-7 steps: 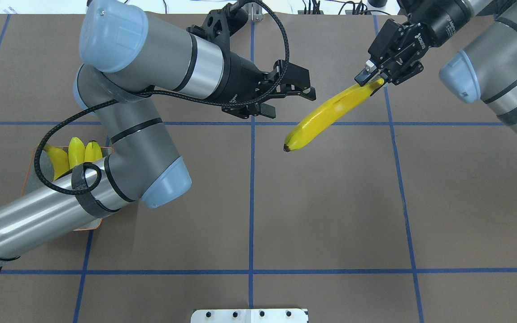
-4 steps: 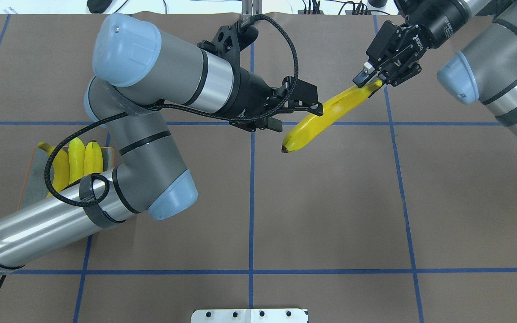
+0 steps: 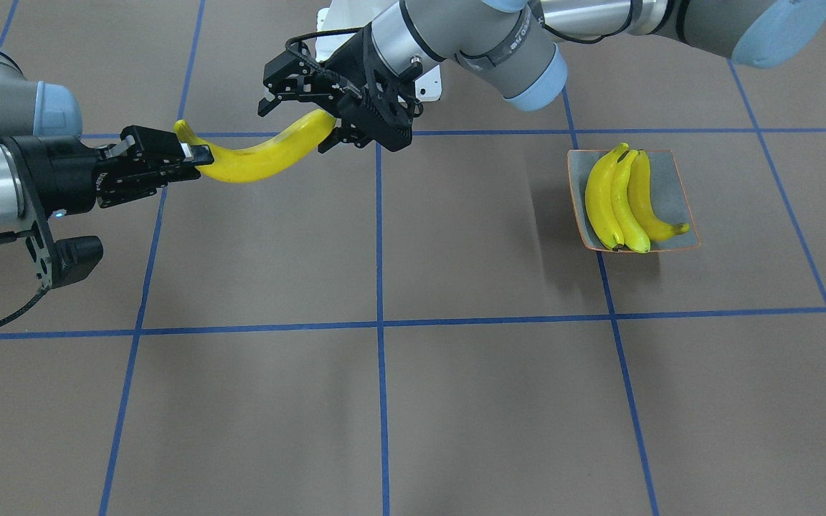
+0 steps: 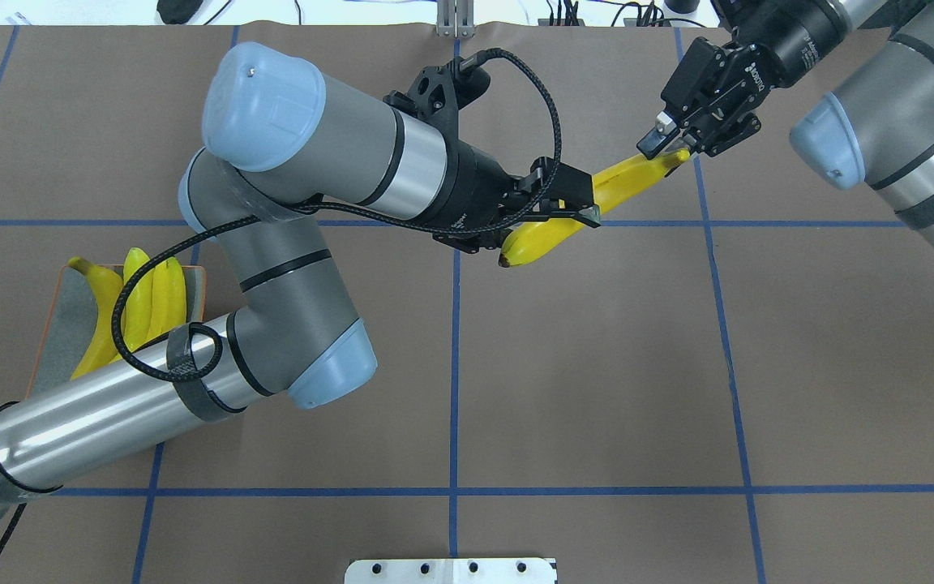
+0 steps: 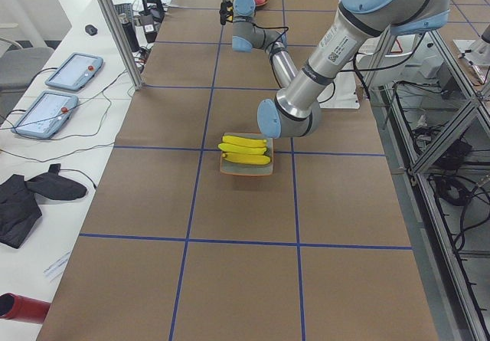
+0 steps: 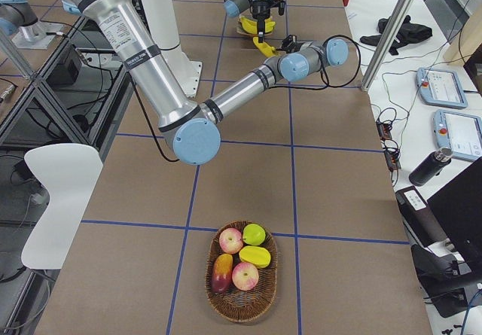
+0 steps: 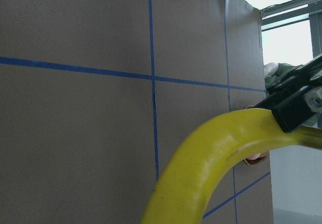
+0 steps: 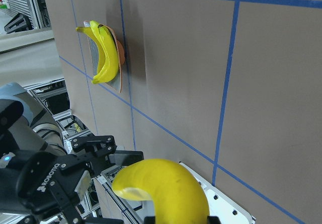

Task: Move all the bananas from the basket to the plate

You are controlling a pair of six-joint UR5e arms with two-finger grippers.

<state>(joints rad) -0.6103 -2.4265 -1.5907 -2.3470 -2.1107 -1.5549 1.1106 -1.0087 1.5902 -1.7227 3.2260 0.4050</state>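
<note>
Aloft, right claw point(image 4: 669, 152) pinches the banana point(image 4: 623, 174) by its stem; left claw point(image 4: 576, 203), spread wide, straddles its other end above the bench point(image 4: 597, 365)

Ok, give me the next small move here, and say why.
Probably close the left gripper on the banana. Its jaws look open, straddling the free end, while the right gripper pinches the stem end in mid-air. With both holding, the right can let go and the left can carry it to the plate with three bananas.
</note>
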